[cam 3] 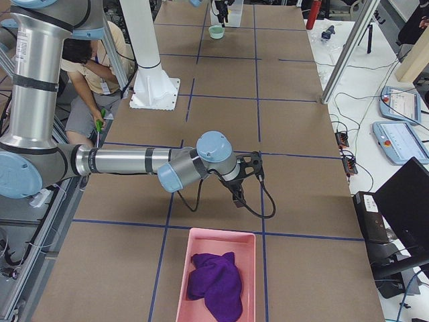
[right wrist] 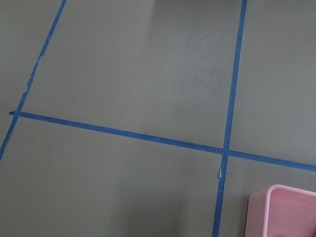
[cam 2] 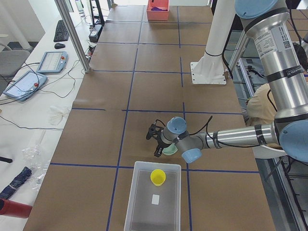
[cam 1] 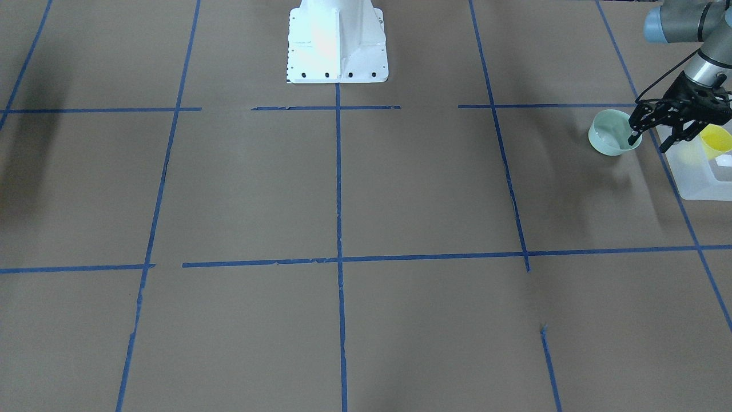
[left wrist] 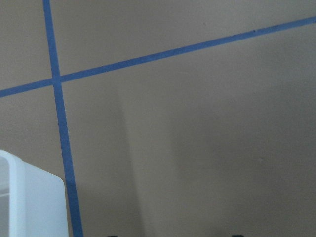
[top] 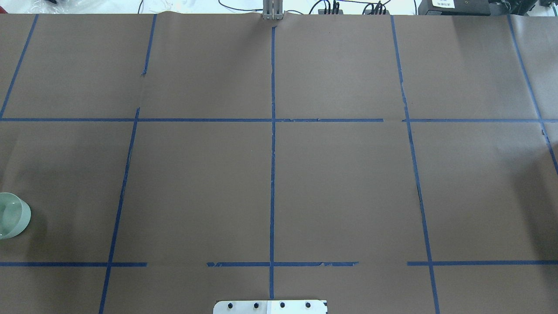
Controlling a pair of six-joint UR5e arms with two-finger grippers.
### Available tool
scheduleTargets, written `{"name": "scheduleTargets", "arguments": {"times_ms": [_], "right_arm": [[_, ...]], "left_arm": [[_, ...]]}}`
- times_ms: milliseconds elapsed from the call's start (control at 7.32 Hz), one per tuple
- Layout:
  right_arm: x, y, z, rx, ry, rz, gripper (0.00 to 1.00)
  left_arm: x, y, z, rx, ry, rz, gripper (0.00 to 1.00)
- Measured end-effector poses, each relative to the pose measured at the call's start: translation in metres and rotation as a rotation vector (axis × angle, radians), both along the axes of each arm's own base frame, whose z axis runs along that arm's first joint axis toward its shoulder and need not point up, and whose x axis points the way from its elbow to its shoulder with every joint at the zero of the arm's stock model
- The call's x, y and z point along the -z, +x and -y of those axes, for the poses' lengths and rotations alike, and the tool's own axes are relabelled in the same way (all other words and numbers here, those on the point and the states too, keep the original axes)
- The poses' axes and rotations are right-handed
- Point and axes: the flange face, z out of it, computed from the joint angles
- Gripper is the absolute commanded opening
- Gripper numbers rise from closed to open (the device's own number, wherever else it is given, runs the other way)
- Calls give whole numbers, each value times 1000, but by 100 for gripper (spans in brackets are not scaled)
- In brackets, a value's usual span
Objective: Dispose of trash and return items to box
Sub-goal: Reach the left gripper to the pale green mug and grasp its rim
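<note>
Exterior front-facing view: left gripper (cam 1: pixel 650 143) wide, one finger inside bowl (cam 1: pixel 609 137), other outside rim. Bowl near bench's left edge, just beside box (cam 1: pixel 695 180); cup (cam 1: pixel 716 140) inside box. Right gripper (cam 3: pixel 247 188): cannot tell. You risk thin rim pinch slipping, bowl tipping, outer finger nudging box.

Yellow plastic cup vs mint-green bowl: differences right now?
The yellow plastic tumbler cup stands inside the translucent bin; the pale mint-green bowl sits on the table outside it. The bowl is wider. The left gripper straddles the bowl's rim; the cup is untouched. Both stand upright.
</note>
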Motion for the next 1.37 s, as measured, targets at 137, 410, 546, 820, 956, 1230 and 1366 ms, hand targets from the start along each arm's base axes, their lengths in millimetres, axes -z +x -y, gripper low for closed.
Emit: {"name": "scheduleTargets", "arguments": {"times_ms": [137, 410, 546, 820, 956, 1230, 1366], "right_arm": [[0, 0, 0, 0, 6, 0, 100], [0, 0, -1, 0, 8, 0, 100], [0, 0, -1, 0, 9, 0, 100], [0, 0, -1, -1, 8, 1, 100], [0, 0, -1, -2, 7, 1, 100], [1, 0, -1, -3, 7, 3, 100], [1, 0, -1, -2, 8, 5, 100]], "left_arm": [[-6, 6, -5, -22, 4, 3, 64], [-9, 17, -11, -55, 18, 3, 6], [-8, 18, -12, -62, 26, 1, 0], [-3, 20, -11, -70, 40, -9, 0], [6, 20, -12, -96, 55, -28, 0], [22, 2, -10, -176, 93, -89, 0], [24, -21, -6, -194, 117, -107, 0]]}}
